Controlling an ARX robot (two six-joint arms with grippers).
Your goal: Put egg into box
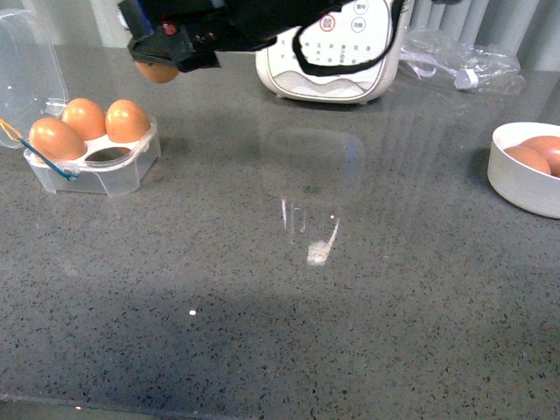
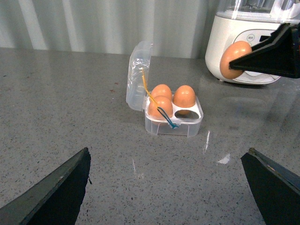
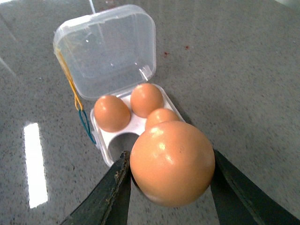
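My right gripper (image 1: 162,61) is shut on the egg (image 1: 158,72), an orange-brown egg held in the air behind and to the right of the box (image 1: 92,162). In the right wrist view the egg (image 3: 172,162) sits between the two dark fingers (image 3: 110,192), above the box (image 3: 123,133). The box is a clear plastic case with its lid (image 3: 107,51) open; three eggs fill three hollows and one hollow (image 3: 123,142) is bare. The left wrist view shows the box (image 2: 172,119) and the held egg (image 2: 235,58). My left gripper (image 2: 168,187) is open and empty, low over the counter.
A white appliance (image 1: 332,48) stands at the back centre. A round white bowl (image 1: 528,166) with brown eggs sits at the right edge. Crumpled clear plastic (image 1: 459,61) lies at the back right. Yellow and blue elastic bands (image 3: 77,101) hang at the box's side.
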